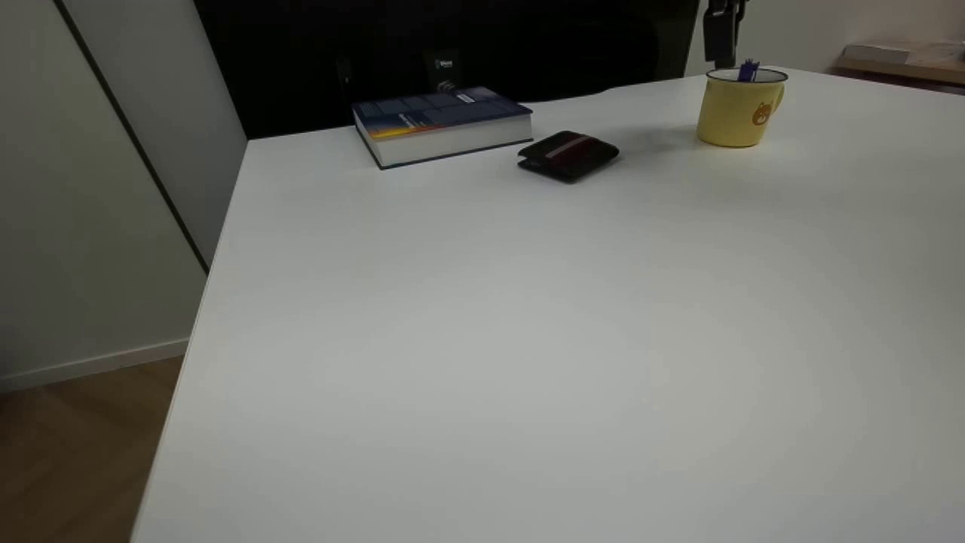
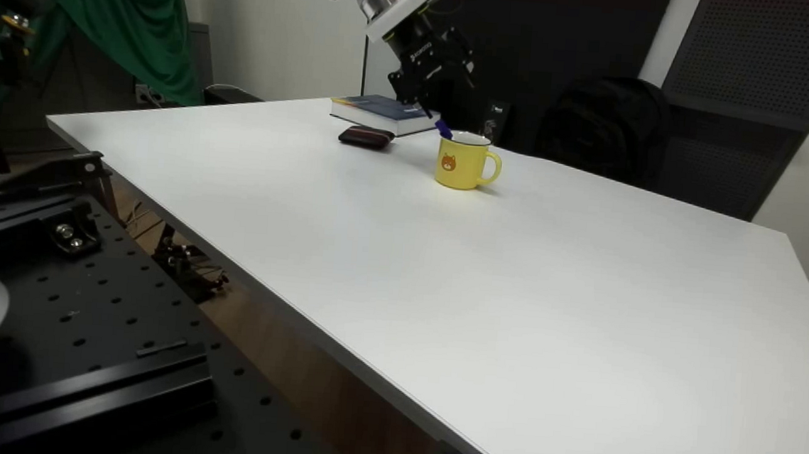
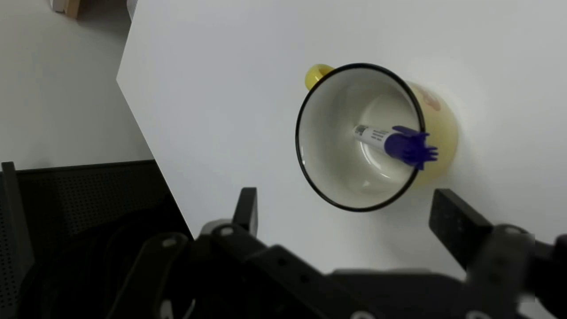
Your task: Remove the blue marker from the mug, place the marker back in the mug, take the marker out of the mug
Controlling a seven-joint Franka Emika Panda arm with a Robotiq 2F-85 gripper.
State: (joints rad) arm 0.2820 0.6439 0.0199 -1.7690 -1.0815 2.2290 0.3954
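The yellow mug stands upright on the white table in both exterior views [image 1: 730, 117] [image 2: 460, 167] and in the wrist view [image 3: 443, 128]. The blue marker [image 3: 390, 141] stands inside it, tilted, with its white barrel down in the mug and its dark blue cap leaning on the rim. Only the cap shows in both exterior views [image 1: 748, 72] [image 2: 443, 129]. My gripper [image 3: 345, 190] is open and empty, its two fingers wide apart, above and to one side of the mug. In an exterior view the gripper [image 2: 450, 100] is close above the cap. It seems to touch nothing.
A thick blue book [image 1: 445, 124] lies near the table's edge, also seen in an exterior view [image 2: 384, 111]. A dark wallet [image 1: 569, 156] lies between book and mug. A black backpack [image 2: 603, 134] is beyond the table [image 2: 513, 299]. The mug handle [image 2: 492, 169] points away from the wallet.
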